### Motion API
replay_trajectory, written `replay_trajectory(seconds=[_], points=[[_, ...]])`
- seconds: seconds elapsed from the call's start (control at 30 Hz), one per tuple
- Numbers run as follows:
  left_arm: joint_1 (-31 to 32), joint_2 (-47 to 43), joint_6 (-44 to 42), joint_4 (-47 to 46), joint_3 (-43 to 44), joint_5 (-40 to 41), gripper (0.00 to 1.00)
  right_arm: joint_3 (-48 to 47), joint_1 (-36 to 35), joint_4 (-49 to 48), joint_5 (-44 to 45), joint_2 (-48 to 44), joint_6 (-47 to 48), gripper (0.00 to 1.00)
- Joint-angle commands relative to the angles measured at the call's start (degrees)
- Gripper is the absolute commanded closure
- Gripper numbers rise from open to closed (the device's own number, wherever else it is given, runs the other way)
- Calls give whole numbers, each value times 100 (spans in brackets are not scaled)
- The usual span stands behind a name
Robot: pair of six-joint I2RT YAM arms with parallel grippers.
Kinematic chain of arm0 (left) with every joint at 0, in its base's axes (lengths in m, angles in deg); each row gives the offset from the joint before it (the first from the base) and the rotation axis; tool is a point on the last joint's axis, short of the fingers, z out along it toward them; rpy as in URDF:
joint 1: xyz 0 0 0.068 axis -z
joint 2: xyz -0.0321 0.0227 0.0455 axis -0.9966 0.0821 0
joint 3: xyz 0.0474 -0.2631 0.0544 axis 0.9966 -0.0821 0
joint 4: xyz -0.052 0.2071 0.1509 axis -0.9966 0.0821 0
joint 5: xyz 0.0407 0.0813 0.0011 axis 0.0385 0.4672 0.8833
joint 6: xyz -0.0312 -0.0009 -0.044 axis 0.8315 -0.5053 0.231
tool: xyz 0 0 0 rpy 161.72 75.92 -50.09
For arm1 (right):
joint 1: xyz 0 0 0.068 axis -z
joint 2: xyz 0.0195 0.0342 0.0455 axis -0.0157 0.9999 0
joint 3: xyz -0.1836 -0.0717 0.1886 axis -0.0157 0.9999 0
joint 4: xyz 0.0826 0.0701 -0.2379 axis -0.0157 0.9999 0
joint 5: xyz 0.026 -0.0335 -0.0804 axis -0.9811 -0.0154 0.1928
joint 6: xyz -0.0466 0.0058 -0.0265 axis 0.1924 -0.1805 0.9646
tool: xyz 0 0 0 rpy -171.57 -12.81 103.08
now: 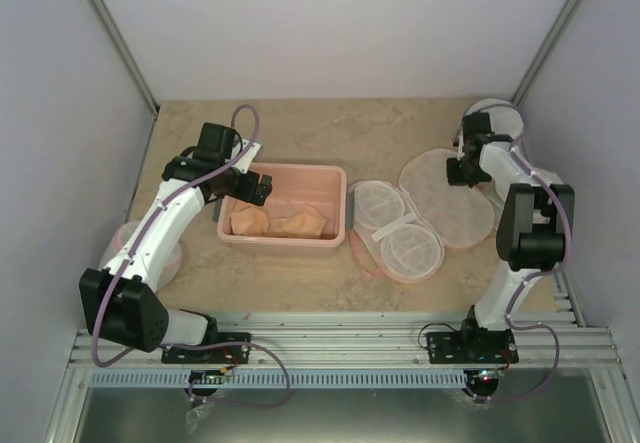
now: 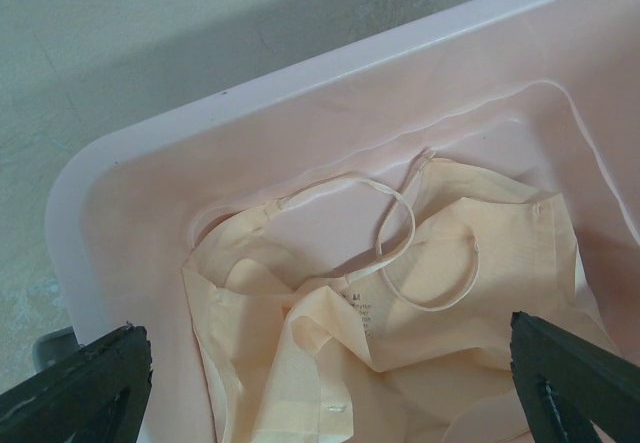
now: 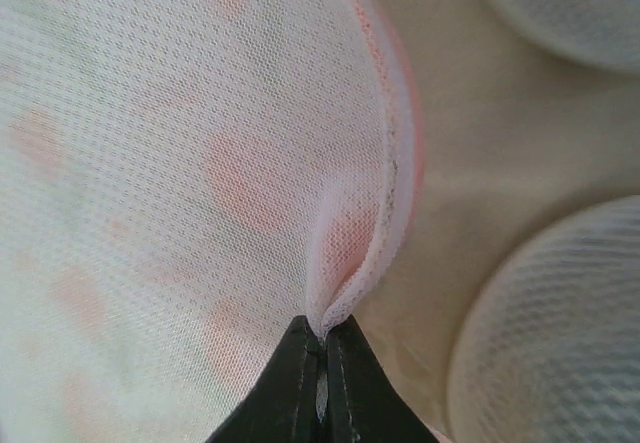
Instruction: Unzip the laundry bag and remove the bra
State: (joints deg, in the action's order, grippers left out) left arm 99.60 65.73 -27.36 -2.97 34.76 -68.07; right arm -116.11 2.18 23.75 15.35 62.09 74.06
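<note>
The laundry bag (image 1: 450, 198) lies flat at the back right of the table, cream with pink edging. My right gripper (image 1: 460, 173) is at its far edge. In the right wrist view the gripper (image 3: 325, 338) is shut on a raised fold of the bag's pale mesh (image 3: 180, 163), with orange print showing through. The peach bra (image 1: 285, 223) lies crumpled in the pink tub (image 1: 300, 168). My left gripper (image 1: 255, 185) hovers over the tub's left end. In the left wrist view it (image 2: 330, 383) is open and empty above the bra (image 2: 450, 263), whose thin straps loop upward.
A white mesh double-round piece (image 1: 395, 228) lies between the tub and the bag; other mesh rounds show in the right wrist view (image 3: 560, 323). A round white mesh container (image 1: 497, 116) stands at the back right corner. A pinkish round thing (image 1: 120, 243) sits under the left arm.
</note>
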Motion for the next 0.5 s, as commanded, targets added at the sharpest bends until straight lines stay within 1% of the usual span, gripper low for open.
replay_trajectory(seconds=[0.0, 0.17, 0.27, 0.37, 0.47], points=[[-41, 15, -13, -85, -29, 0, 1, -513, -288, 679, 1332, -573, -435, 100], [-42, 14, -12, -82, -27, -14, 1, -1097, -663, 1248, 2523, -862, -595, 99], [-42, 20, -12, -79, -16, -12, 1, -1466, -916, 1570, 3019, -926, -647, 99], [-42, 15, -17, -84, -11, -14, 1, -1625, -1259, 1797, 3313, -880, -704, 100], [-42, 23, -22, -81, -15, -3, 1, -1342, -1724, 1809, 3181, -797, -912, 100]])
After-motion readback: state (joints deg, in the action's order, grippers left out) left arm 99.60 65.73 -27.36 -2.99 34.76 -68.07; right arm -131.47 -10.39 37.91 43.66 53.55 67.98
